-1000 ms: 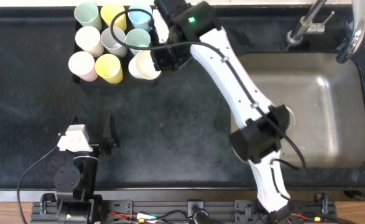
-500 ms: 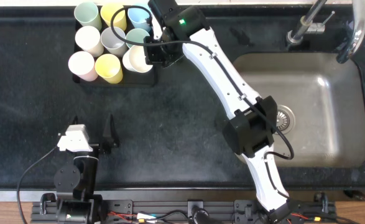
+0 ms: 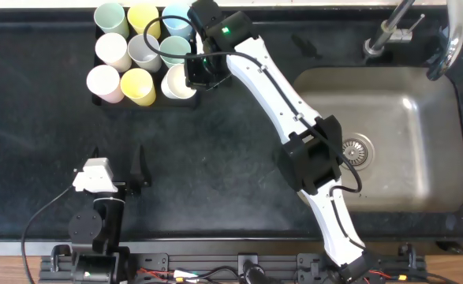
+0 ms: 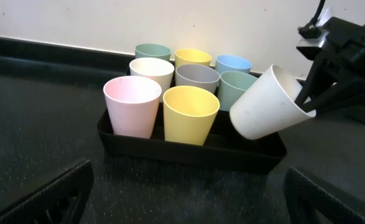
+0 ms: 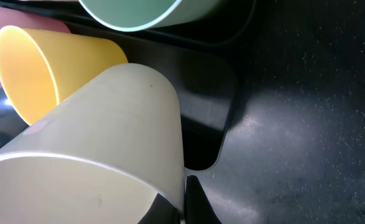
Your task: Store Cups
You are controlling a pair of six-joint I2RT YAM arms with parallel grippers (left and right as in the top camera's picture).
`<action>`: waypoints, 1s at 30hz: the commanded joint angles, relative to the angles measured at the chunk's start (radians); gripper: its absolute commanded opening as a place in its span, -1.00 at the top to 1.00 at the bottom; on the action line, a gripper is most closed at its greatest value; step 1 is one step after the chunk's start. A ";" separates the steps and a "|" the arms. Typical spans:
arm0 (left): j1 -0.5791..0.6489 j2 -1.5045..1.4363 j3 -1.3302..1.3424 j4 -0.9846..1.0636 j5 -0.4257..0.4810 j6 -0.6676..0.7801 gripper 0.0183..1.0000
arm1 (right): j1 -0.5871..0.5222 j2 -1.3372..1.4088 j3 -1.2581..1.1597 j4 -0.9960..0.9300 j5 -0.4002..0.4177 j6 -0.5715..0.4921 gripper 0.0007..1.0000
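A black tray (image 3: 146,106) at the counter's far left holds several upright cups, among them a pink cup (image 3: 105,83) and a yellow cup (image 3: 139,87) in its front row. My right gripper (image 3: 201,71) is shut on the rim of a white cup (image 3: 177,81), held tilted over the tray's front right corner. From the left wrist the white cup (image 4: 266,104) hangs slanted above the tray wall (image 4: 188,155), pinched by the right gripper (image 4: 309,99). The right wrist view has the white cup (image 5: 101,162) beside the yellow cup (image 5: 51,68). My left gripper (image 3: 119,162) rests open near the front edge.
A steel sink (image 3: 420,95) takes up the right side, with a faucet (image 3: 389,31) behind it. The right arm (image 3: 282,102) stretches diagonally across the middle of the dark counter (image 3: 215,173). A wall runs behind the tray.
The right gripper has carried the white cup a little to the left, in over the tray's front right corner. The left arm has not moved.
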State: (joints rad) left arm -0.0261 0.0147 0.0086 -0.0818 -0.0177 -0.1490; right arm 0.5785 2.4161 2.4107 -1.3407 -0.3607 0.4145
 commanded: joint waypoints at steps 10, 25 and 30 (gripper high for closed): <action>-0.004 -0.012 -0.001 -0.003 0.016 0.018 -1.00 | 0.003 0.000 -0.009 -0.016 0.044 0.008 0.92; -0.004 -0.012 -0.001 -0.003 0.016 0.018 -1.00 | -0.005 0.031 -0.009 -0.011 0.039 0.009 0.91; -0.004 -0.012 -0.001 -0.003 0.016 0.018 -1.00 | -0.007 0.032 -0.009 -0.009 0.039 0.009 0.92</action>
State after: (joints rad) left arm -0.0261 0.0147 0.0086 -0.0818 -0.0177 -0.1490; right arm 0.5755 2.4382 2.4046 -1.3540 -0.3222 0.4183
